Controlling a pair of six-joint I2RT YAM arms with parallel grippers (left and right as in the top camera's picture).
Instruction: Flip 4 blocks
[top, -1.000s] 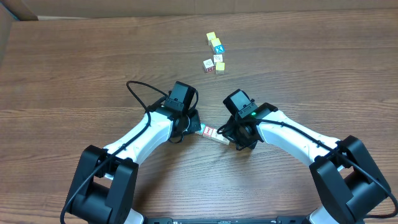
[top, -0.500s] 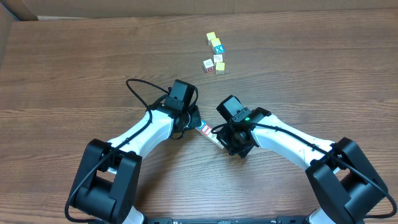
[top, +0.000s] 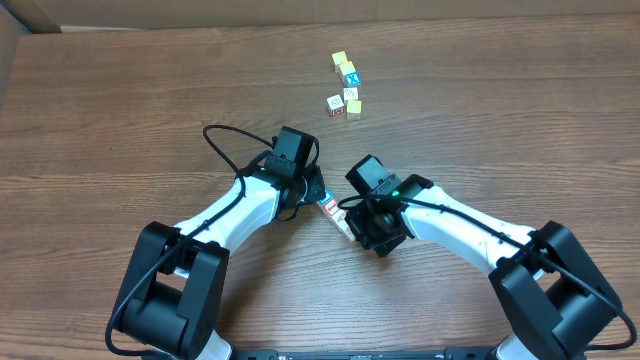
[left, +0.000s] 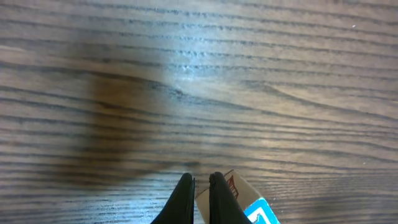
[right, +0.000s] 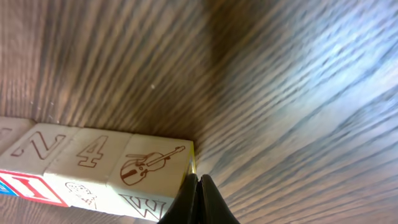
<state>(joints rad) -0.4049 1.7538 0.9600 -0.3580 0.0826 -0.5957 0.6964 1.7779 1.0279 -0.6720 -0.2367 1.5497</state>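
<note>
The blocks lie end to end in a short slanted row (top: 333, 212) between my two grippers, cream faces up with a red-printed one showing. My left gripper (top: 318, 197) is shut, its tips (left: 201, 183) against the row's upper end, where a cream block with a blue face (left: 239, 194) shows. My right gripper (top: 350, 226) is also shut and presses (right: 199, 180) on the lower end. There I see the violin block (right: 152, 165), a "4" block (right: 90, 152) and a "Z" block (right: 34, 144) in line. Nothing sits between either pair of fingers.
A loose cluster of small cubes (top: 346, 85), some yellow-topped, one blue, lies at the far middle of the wooden table (top: 520, 110). A cardboard edge (top: 20, 20) borders the back left. Both arms reach in from the near edge.
My right gripper has moved left and toward the near edge, pushing the row. The row has turned steeper and slid left against the left gripper, which shifted slightly.
</note>
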